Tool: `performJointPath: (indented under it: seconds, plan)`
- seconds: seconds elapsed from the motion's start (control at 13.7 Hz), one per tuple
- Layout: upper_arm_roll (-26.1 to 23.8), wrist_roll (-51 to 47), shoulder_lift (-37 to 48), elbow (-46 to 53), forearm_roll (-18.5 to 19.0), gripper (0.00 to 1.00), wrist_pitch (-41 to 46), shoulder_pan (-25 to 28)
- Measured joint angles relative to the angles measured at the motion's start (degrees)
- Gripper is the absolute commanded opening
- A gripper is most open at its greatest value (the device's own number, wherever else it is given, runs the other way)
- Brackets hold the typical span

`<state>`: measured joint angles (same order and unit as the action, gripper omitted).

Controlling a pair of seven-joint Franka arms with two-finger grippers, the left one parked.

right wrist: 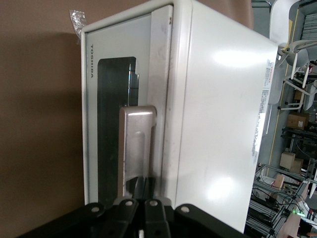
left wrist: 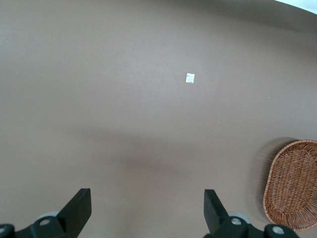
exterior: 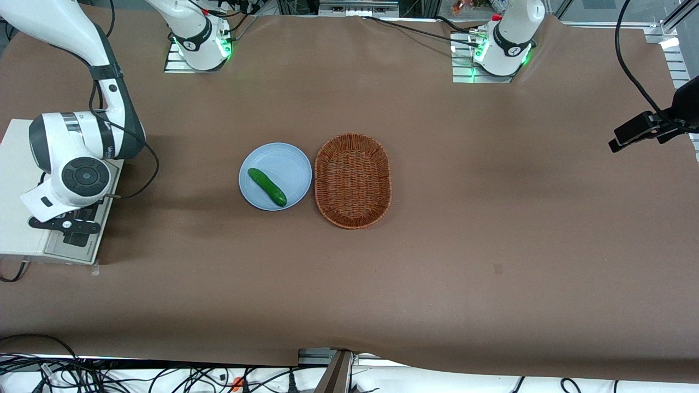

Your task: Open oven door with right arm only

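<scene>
The white toaster oven (exterior: 16, 180) stands at the working arm's end of the table, and the right arm (exterior: 76, 158) hangs over its front. In the right wrist view the oven door (right wrist: 106, 99) has a dark glass window and a silver bar handle (right wrist: 133, 144), and it lies flush against the white oven body (right wrist: 218, 124). My gripper (right wrist: 144, 186) is at the handle with its two fingers pressed together, tips tucked between the handle and the door's top edge. In the front view the gripper (exterior: 75, 236) hides most of the door.
A blue plate (exterior: 286, 158) with a green cucumber (exterior: 267, 186) sits mid-table, beside a wicker basket (exterior: 353, 180), which also shows in the left wrist view (left wrist: 293, 183). A black gripper (exterior: 650, 128) juts in at the parked arm's end. A scrap of white tape (left wrist: 190, 78) lies on the brown cloth.
</scene>
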<state>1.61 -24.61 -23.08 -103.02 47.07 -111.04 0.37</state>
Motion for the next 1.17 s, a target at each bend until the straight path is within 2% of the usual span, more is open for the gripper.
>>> performJointPath:
  seconds: [0.51,0.88,1.17]
  plan:
    - [-0.2,-0.9,-0.2,-0.1,-0.1,0.0,0.2,0.8]
    - [-1.9,-2.5,-1.2,-0.3,-4.3,0.0,-1.0,3.0]
    - [-2.5,-2.9,-3.4,-0.5,-5.8,0.0,-3.5,4.5]
